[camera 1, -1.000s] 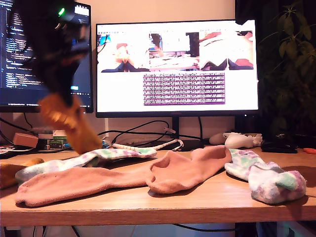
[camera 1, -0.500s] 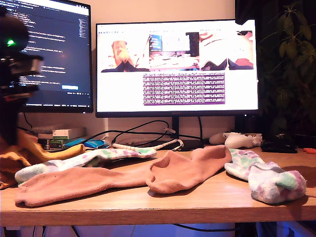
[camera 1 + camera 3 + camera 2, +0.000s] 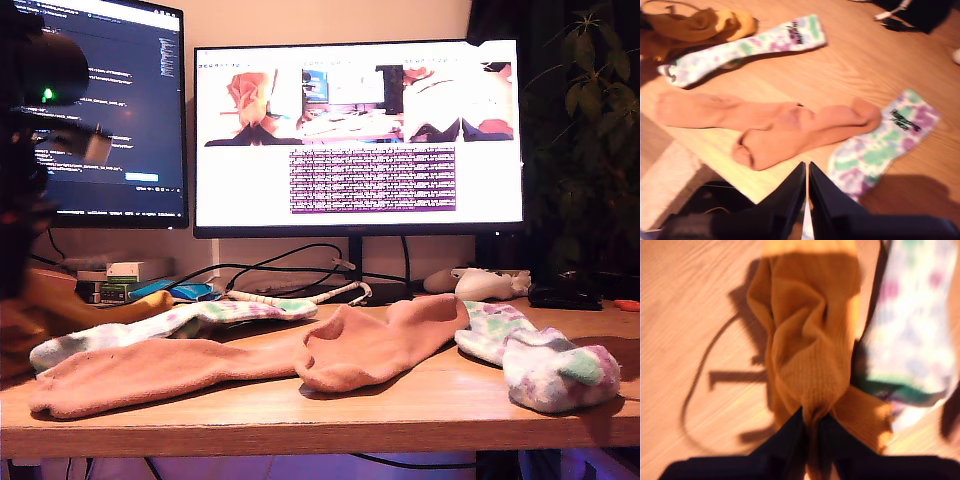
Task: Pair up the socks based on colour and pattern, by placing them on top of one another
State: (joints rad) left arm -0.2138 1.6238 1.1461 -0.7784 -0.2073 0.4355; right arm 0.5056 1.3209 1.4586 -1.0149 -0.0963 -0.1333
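Pinched together, the jaws of my first gripper (image 3: pixel 811 421) clamp a fold of the ribbed mustard-yellow sock (image 3: pixel 807 345), which lies bunched on the light wooden desk (image 3: pixel 330 410) just beside the long fluffy white sock with green and purple blotches (image 3: pixel 170 323). In the exterior view that mustard fabric lies beyond the toe end of the long plain salmon-pink sock (image 3: pixel 160 370), under the dark arm at the exterior view's left. My second gripper (image 3: pixel 806 186) hangs well above the desk with its jaws nearly together and nothing visible between them. Below it the salmon-pink sock lies stretched out, and a second salmon-pink sock (image 3: pixel 385 340) touches its cuff end, curled over. Touching that second pink sock's far end lies the shorter blotched white sock (image 3: pixel 545 362). Behind the pink socks stands a wide lit monitor (image 3: pixel 358 135), with a second dark monitor (image 3: pixel 120 110) beside it.
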